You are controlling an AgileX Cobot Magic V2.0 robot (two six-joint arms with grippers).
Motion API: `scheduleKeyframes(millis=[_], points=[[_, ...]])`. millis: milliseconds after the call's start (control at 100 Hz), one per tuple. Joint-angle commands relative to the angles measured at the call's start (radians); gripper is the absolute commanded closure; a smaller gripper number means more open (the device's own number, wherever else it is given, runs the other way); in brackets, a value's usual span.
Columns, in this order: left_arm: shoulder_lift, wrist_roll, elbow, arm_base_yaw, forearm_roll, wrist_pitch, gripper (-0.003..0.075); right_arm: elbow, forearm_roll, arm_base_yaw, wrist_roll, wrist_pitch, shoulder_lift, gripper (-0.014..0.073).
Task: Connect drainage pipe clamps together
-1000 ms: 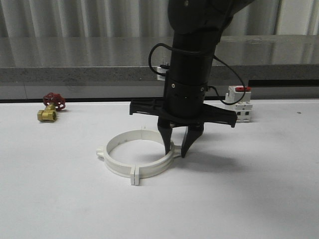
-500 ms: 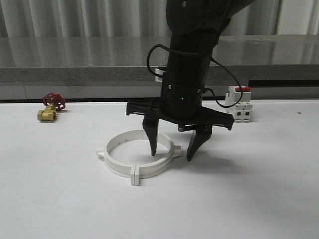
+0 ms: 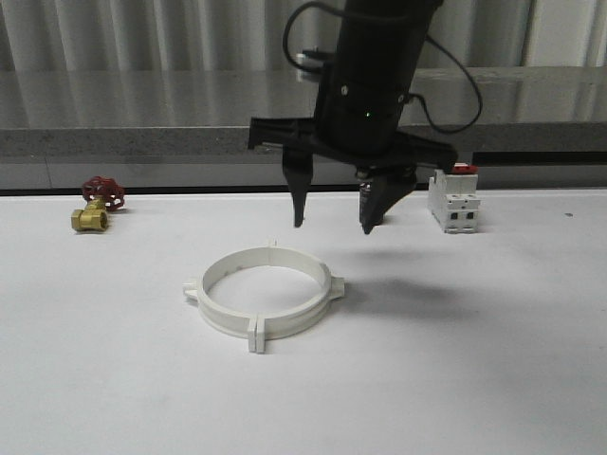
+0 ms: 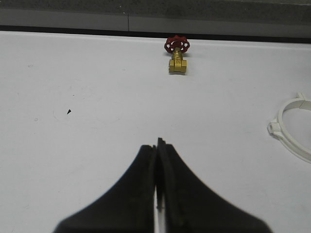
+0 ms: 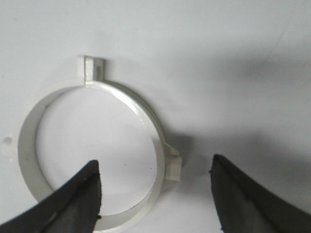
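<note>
Two white drainage pipe clamps (image 3: 263, 300) lying flat on the white table (image 3: 493, 379), joined into one wide ring near the middle of the front view. Small flat tabs sticking out at roughly 9, 3 and 6 o'clock of the ring, with a faint seam at 12. Seen again from the right wrist as drainage pipe clamps (image 5: 92, 160), one tab at the far edge and another at the side nearest the right finger. An arc of the ring (image 4: 291, 131) also at the edge of the left wrist view.

Directly above the ring's 2 o'clock side, right hand (image 3: 334, 226) hanging in the air, well clear of the plastic, jaws spread wide, nothing between them. Black fingertips (image 5: 77, 199) framing the ring from above in the wrist view.

At 2 o'clock from the ring, near the table's back edge, a white switch block (image 3: 453, 204) with a red top. At 10 o'clock, well apart, a brass valve (image 3: 95, 207) with a red handwheel.

Left hand (image 4: 158, 145) over bare table, fingers pressed together, gripping nothing, the valve (image 4: 177, 57) far ahead of it.
</note>
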Motion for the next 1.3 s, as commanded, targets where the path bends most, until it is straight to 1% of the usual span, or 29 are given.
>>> scheduleKeyframes(millis=[0, 180, 320, 420, 600, 720, 840, 930, 970, 1020, 1050, 1070, 1110, 1130, 1160, 1200, 1210, 1220, 1240, 1290], points=[[0.007, -0.002, -0.028, -0.003, -0.021, -0.068, 0.0741, -0.036, -0.017, -0.027, -0.053, -0.015, -0.101, 0.0103], [0.007, -0.002, -0.028, -0.003, -0.021, -0.068, 0.0741, -0.035, -0.017, -0.102, -0.142, 0.014, -0.173, 0.0104], [0.007, -0.002, -0.028, -0.003, -0.021, -0.068, 0.0741, -0.025, -0.017, -0.192, -0.192, 0.044, -0.239, 0.0104], [0.007, -0.002, -0.028, -0.003, -0.021, -0.068, 0.0741, 0.014, -0.017, -0.268, -0.216, 0.050, -0.306, 0.0104], [0.007, -0.002, -0.028, -0.003, -0.021, -0.068, 0.0741, 0.190, -0.027, -0.398, -0.235, 0.033, -0.477, 0.0104], [0.007, -0.002, -0.028, -0.003, -0.021, -0.068, 0.0741, 0.337, -0.027, -0.479, -0.264, 0.009, -0.639, 0.0104], [0.007, -0.002, -0.028, -0.003, -0.021, -0.068, 0.0741, 0.488, -0.035, -0.529, -0.277, -0.002, -0.804, 0.0104], [0.007, -0.002, -0.028, -0.003, -0.021, -0.068, 0.0741, 0.598, -0.062, -0.537, -0.277, -0.003, -0.929, 0.0121], [0.007, -0.002, -0.028, -0.003, -0.021, -0.068, 0.0741, 0.643, -0.075, -0.537, -0.277, -0.003, -0.975, 0.0156], [0.007, -0.002, -0.028, -0.003, -0.021, -0.068, 0.0741, 0.691, -0.092, -0.537, -0.277, -0.001, -1.037, 0.0226], [0.007, -0.002, -0.028, -0.003, -0.021, -0.068, 0.0741, 0.716, -0.100, -0.537, -0.277, -0.001, -1.079, 0.0293], [0.007, -0.002, -0.028, -0.003, -0.021, -0.068, 0.0741, 0.732, -0.104, -0.537, -0.277, -0.001, -1.101, 0.0322], [0.007, -0.002, -0.028, -0.003, -0.021, -0.068, 0.0741, 0.759, -0.107, -0.537, -0.277, -0.004, -1.136, 0.0413], [0.007, -0.002, -0.028, -0.003, -0.021, -0.068, 0.0741, 0.773, -0.113, -0.537, -0.277, -0.004, -1.160, 0.0475], [0.007, -0.002, -0.028, -0.003, -0.021, -0.068, 0.0741, 0.782, -0.120, -0.537, -0.277, -0.004, -1.176, 0.0520], [0.007, -0.002, -0.028, -0.003, -0.021, -0.068, 0.0741, 0.797, -0.127, -0.537, -0.277, -0.002, -1.211, 0.0620], [0.007, -0.002, -0.028, -0.003, -0.021, -0.068, 0.0741, 0.797, -0.127, -0.537, -0.277, -0.002, -1.211, 0.0620], [0.007, -0.002, -0.028, -0.003, -0.021, -0.068, 0.0741, 0.800, -0.128, -0.537, -0.277, -0.002, -1.219, 0.0646], [0.007, -0.002, -0.028, -0.003, -0.021, -0.068, 0.0741, 0.803, -0.128, -0.537, -0.277, 0.001, -1.231, 0.0666], [0.007, -0.002, -0.028, -0.003, -0.021, -0.068, 0.0741, 0.804, -0.128, -0.537, -0.277, 0.005, -1.253, 0.0655]])
